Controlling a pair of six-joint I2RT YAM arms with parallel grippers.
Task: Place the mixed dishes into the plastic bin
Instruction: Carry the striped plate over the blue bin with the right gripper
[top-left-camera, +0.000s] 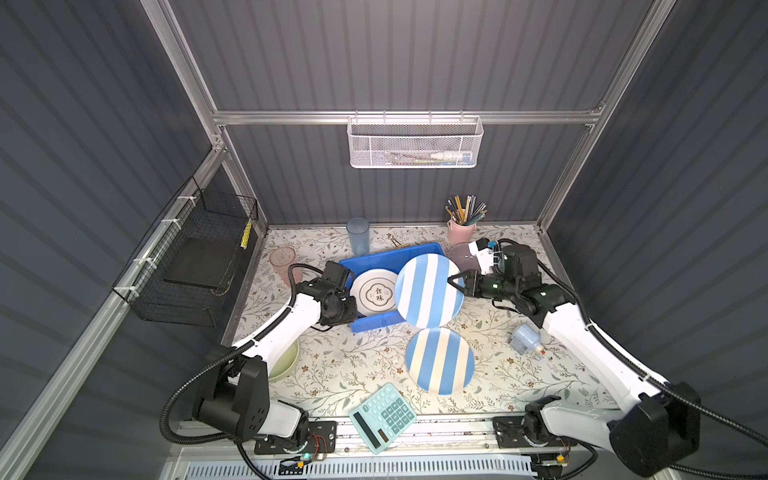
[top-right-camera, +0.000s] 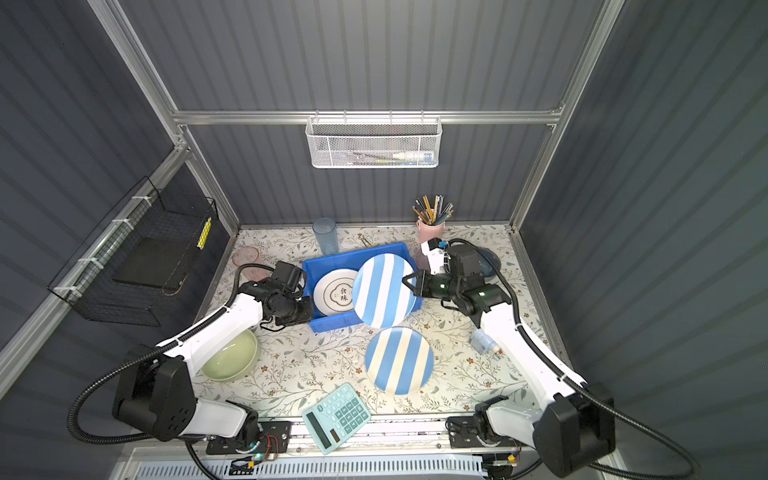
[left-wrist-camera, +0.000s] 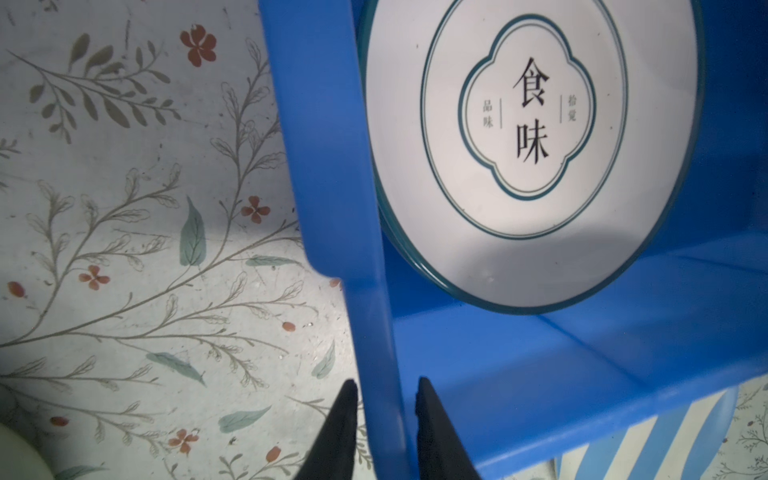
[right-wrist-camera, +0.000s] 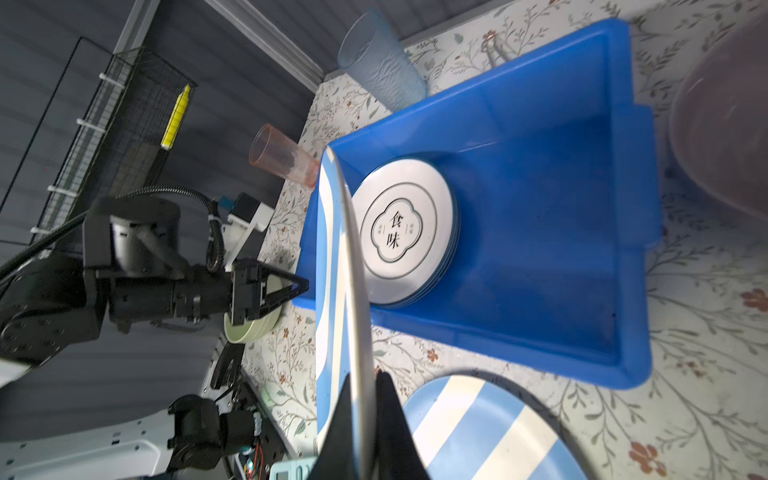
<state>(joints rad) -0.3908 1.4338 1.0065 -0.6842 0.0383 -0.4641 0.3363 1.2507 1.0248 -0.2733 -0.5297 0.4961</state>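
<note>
With the right gripper clamped on the tilted striped plate above the bin's right side, best level it and lower gently beside the white plate, while the left gripper, jaws astride the bin's left wall, contact unclear, steadies the bin.
</note>
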